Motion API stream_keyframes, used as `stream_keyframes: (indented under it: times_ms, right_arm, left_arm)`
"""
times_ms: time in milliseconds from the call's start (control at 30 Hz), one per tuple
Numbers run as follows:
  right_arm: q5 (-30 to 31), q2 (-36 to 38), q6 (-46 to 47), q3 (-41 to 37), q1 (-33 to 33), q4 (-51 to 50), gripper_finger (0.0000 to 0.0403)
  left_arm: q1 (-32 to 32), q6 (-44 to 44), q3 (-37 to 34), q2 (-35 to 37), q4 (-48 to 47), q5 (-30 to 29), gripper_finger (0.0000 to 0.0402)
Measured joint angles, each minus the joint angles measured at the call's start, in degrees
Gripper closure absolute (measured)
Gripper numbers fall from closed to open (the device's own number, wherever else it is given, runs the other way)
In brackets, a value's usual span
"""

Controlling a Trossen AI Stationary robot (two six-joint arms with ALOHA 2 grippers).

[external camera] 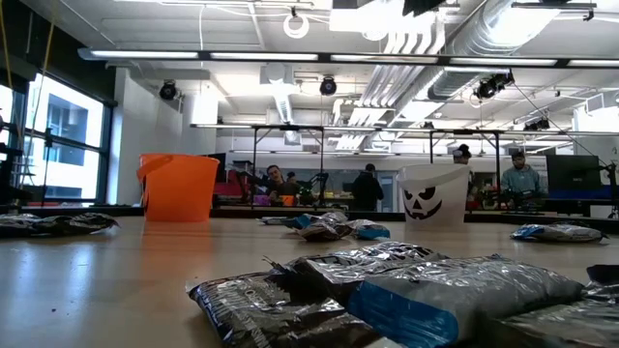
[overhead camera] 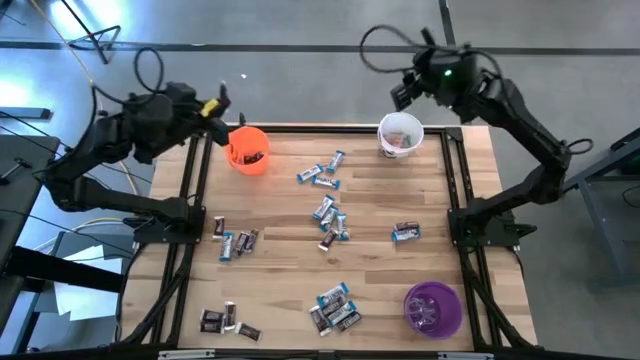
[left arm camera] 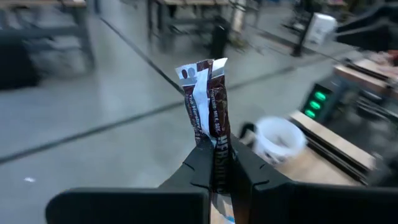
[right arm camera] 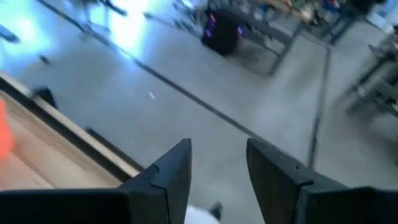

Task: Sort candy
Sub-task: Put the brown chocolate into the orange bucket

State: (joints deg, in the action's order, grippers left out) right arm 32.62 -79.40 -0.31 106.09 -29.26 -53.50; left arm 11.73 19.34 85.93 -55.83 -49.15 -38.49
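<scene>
Loose candy [overhead camera: 327, 219] lies scattered over the bench [overhead camera: 290, 300], from the near edge nearly to the far edge. Farther back, the left pincer [left arm camera: 214, 163] is clamped on a brown wrapped candy bar [left arm camera: 205, 102] beside the orange cup [overhead camera: 248, 149]. The right pincer [right arm camera: 217, 163] hangs with fingers apart, empty, above the white cup [overhead camera: 400, 134].

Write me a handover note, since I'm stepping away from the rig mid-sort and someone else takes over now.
Left end effector: shut on a dark brown candy bar, raised near the orange cup at the table's far left corner.
Right end effector: open, holding nothing, above the white cup at the far right.
Purple cup: near right corner.
Done: some pieces already lie in the orange and purple cups; the white cup's contents are unclear.
Left: drop the held bar, then clear the loose candy scattered in clusters across the wooden table.
</scene>
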Motion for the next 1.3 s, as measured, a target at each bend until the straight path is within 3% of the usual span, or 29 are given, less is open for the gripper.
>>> stream_keyframes:
  times_ms: [133, 267, 500, 767, 1033, 1300]
  right_arm:
    - [-5.0, 0.0, -3.2, 3.1, -1.4, 1.5, 0.0253]
    - [-8.1, 0.0, -6.2, 4.6, -2.7, 1.6, 0.0253]
    - [-9.0, 0.0, -15.1, 4.8, -6.1, 6.8, 0.0253]
    - [-9.2, -0.3, -19.3, 4.8, -10.7, 15.4, 0.0253]
    - [-9.6, -0.9, -24.3, 4.8, -15.5, 28.0, 0.0253]
    - [-16.4, -3.4, -22.7, 4.8, -20.0, 33.2, 0.0253]
  left_arm:
    - [0.0, -2.5, 1.8, 1.2, 0.1, -4.0, 0.0389]
    - [0.0, -9.2, 2.9, 1.5, 0.2, -4.1, 0.0387]
    - [0.0, -25.5, 3.0, 0.9, 3.0, -4.5, 0.0386]
    - [0.0, -36.2, 3.0, 1.9, 9.5, -4.9, 0.0385]
    - [0.0, -37.6, 3.1, 5.2, 14.3, -5.3, 0.0385]
    - [0.0, -37.6, 3.1, 6.3, 17.0, -6.7, 0.0385]
